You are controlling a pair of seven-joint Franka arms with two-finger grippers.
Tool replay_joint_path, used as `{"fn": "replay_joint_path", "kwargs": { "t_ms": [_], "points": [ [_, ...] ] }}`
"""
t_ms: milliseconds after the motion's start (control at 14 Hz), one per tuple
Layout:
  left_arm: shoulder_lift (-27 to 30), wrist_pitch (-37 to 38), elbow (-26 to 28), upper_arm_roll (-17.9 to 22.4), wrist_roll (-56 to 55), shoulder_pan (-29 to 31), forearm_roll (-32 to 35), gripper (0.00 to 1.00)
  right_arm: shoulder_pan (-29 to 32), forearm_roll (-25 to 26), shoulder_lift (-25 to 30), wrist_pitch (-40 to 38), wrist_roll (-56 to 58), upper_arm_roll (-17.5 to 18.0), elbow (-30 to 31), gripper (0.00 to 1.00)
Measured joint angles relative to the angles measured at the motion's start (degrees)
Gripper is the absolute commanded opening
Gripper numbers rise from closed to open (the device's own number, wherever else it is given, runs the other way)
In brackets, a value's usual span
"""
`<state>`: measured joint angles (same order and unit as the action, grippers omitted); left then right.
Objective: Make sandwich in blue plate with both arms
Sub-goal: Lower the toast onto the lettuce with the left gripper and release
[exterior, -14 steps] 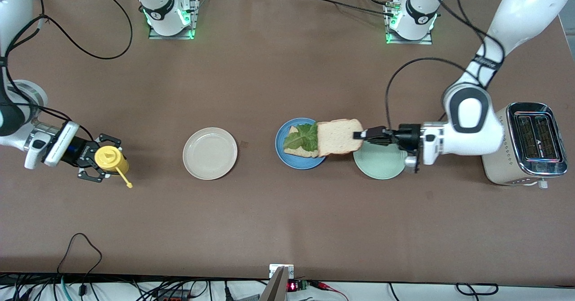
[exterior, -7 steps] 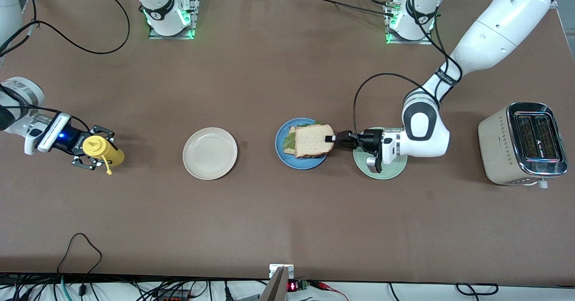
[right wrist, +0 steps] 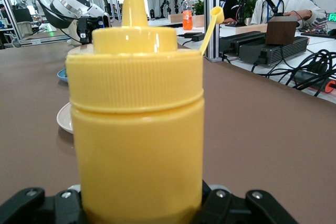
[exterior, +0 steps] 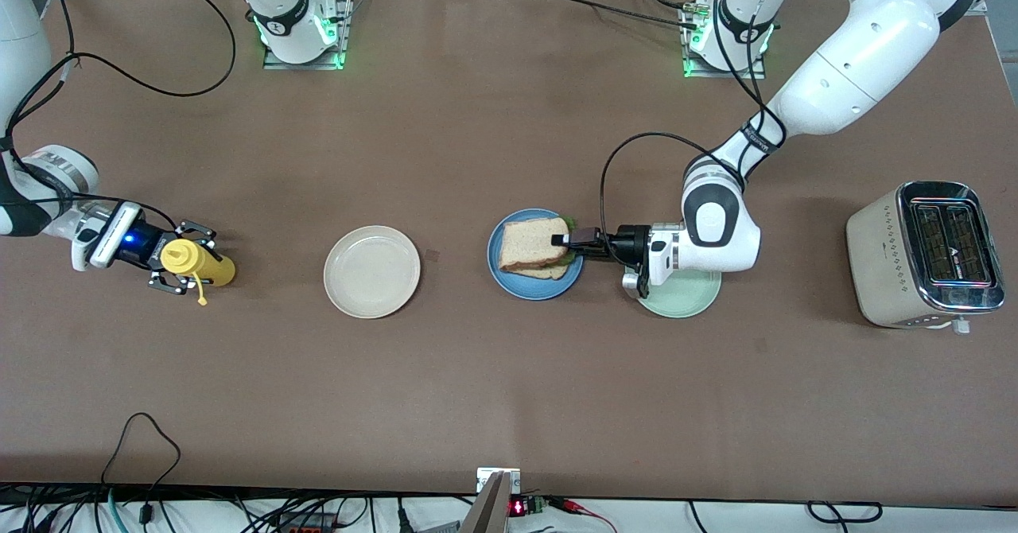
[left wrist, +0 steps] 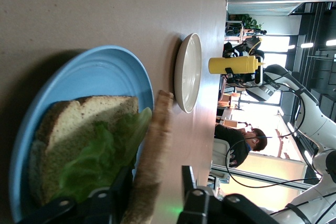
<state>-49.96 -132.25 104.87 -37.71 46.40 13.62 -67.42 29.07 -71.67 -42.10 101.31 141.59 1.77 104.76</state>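
Sandwich (exterior: 534, 247) on blue plate (exterior: 509, 278), between cream plate (exterior: 371, 271) and green plate (exterior: 684, 298); top slice laid over lettuce. Left gripper (exterior: 566, 239) at slice edge, opening to let go. Right gripper (exterior: 176, 266) clamped on mustard bottle (exterior: 196, 261), low over table at right arm's end. Last step, likely: release slice, back away level, avoid dragging it.

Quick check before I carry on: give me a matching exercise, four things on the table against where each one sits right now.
1. sandwich
2. yellow bottle
3. toaster
4. cream plate

A. at the left arm's end of the table
B. in the right gripper
C. on the blue plate
D. bare, between bottle and blue plate

Pairs: 1-C, 2-B, 3-A, 4-D
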Motion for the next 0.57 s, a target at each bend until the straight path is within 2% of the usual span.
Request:
{"fn": "replay_joint_path", "kwargs": {
  "t_ms": [215, 287, 358, 430, 573],
  "points": [
    [0.0, -0.2, -1.0, 1.7, 4.7, 0.5, 0.0, 1.0, 0.4, 0.0, -1.2, 0.0, 0.0, 0.0, 0.0, 0.01],
    [0.2, -0.2, -1.5, 2.6, 5.3, 0.8, 0.4, 1.0, 0.5, -0.2, -1.6, -0.2, 0.1, 0.0, 0.0, 0.07],
    [0.8, -0.1, -1.8, 3.1, 5.5, 1.1, 1.8, 1.0, 0.8, -0.4, -1.8, -0.5, 0.1, 0.1, -0.1, 0.37],
    [1.6, -0.1, -2.1, 3.4, 5.4, 1.6, 4.0, 1.0, 0.9, -0.4, -1.9, -0.6, 0.1, 0.2, -0.1, 0.99],
    [4.6, 2.3, -2.7, 4.2, 1.4, 2.6, 11.5, 1.0, 0.9, -0.4, -1.9, -0.7, 0.1, 0.3, -0.1, 1.0]
  ]
}}
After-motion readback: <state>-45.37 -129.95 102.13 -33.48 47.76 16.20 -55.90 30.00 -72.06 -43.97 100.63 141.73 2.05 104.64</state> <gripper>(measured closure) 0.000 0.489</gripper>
